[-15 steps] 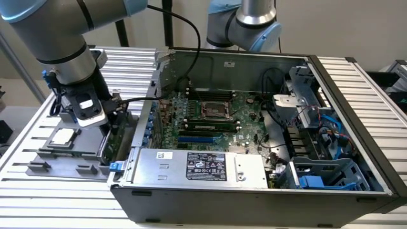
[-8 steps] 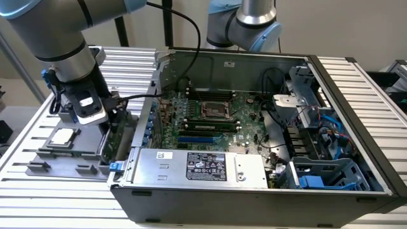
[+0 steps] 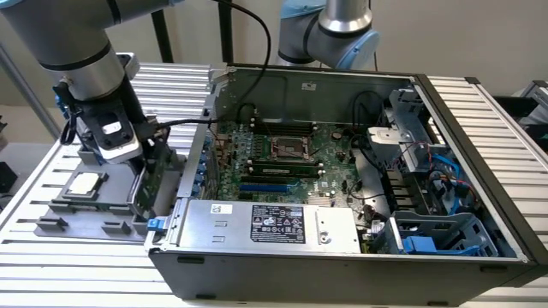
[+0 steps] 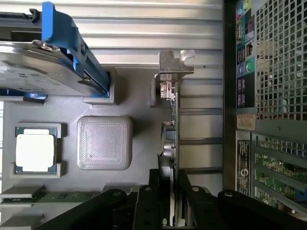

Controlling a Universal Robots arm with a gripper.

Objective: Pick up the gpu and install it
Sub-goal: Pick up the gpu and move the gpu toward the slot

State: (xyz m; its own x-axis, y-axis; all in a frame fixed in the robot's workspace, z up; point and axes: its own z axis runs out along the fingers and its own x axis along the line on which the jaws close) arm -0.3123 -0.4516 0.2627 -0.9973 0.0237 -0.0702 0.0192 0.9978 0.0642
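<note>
A slatted metal table (image 3: 505, 128) carries the grey tray (image 3: 86, 217) at the exterior view's left. There my pincer (image 4: 169, 184) is pinched narrowly on the upright gpu (image 4: 171, 129). I fear a skewed lift would jam its bracket (image 4: 175, 64).

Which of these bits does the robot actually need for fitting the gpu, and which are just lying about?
For the job: gpu, standing on edge; gripper right at it; open computer case; motherboard.
Lying about: hard drive in blue frame; processor chip.
</note>
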